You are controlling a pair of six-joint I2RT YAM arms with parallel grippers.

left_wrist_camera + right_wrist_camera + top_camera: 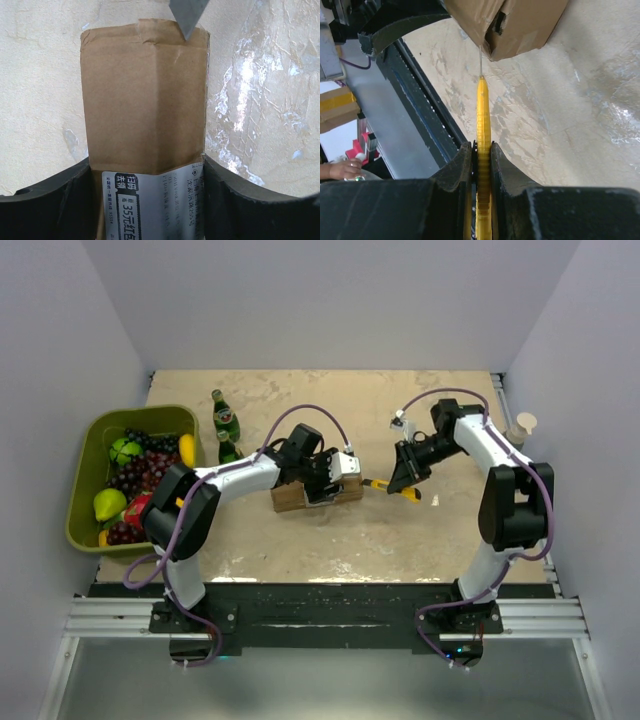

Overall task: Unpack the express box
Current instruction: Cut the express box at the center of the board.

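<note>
The express box [305, 494], a brown carton with a white printed label, lies mid-table. My left gripper [325, 480] is shut on it, one finger on each long side; the left wrist view shows the box [145, 100] between my fingers [50, 195]. My right gripper [405, 472] is shut on the yellow utility knife [390, 487], which points left at the box's end. In the right wrist view the knife [483, 115] runs out from my fingers and its thin blade touches the taped end of the box [515, 25]. The blade tip [187, 15] shows at the box's far edge.
A green bin [125, 475] of fruit stands at the left. Two green bottles [227, 425] stand beside it, close behind my left arm. A small white cup [523, 426] sits at the right edge. The table's front rail [320, 600] is near.
</note>
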